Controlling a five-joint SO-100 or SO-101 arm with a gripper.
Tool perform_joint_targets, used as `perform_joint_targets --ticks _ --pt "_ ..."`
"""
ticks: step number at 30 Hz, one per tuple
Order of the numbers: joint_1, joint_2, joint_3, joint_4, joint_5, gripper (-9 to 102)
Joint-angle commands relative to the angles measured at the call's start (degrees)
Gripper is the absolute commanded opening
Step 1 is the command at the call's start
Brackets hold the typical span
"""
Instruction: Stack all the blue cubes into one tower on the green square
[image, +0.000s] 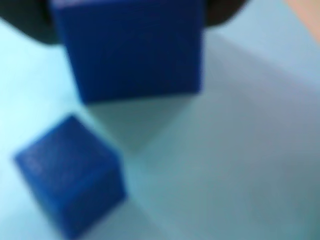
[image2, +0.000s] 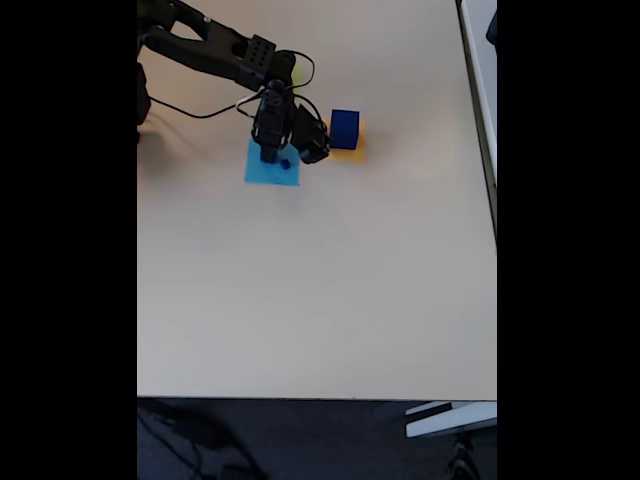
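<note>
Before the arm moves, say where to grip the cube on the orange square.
Take the cube by two opposite side faces, coming straight down from above. It sits flat on the orange square, its sides look flat and parallel, and nothing touches it, so both sides look free.

Wrist view, badly blurred. One large blue cube (image: 132, 50) sits at top centre, dark shapes at its upper corners — too soft to identify. A smaller blue cube (image: 70, 175) lies lower left, turned corner-on, apart from the first. Both rest on a light-blue surface (image: 240, 150).
</note>
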Motion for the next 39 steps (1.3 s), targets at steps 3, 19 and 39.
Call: perform_joint_targets --ticks 3,19,39 --pt "1.41 1.76 0.00 -0.62 -6.15 2" --pt "2.11 2.55 0.88 -2.46 -10.72 7" --pt "1.05 5.45 1.49 -2.72 -10.99 34"
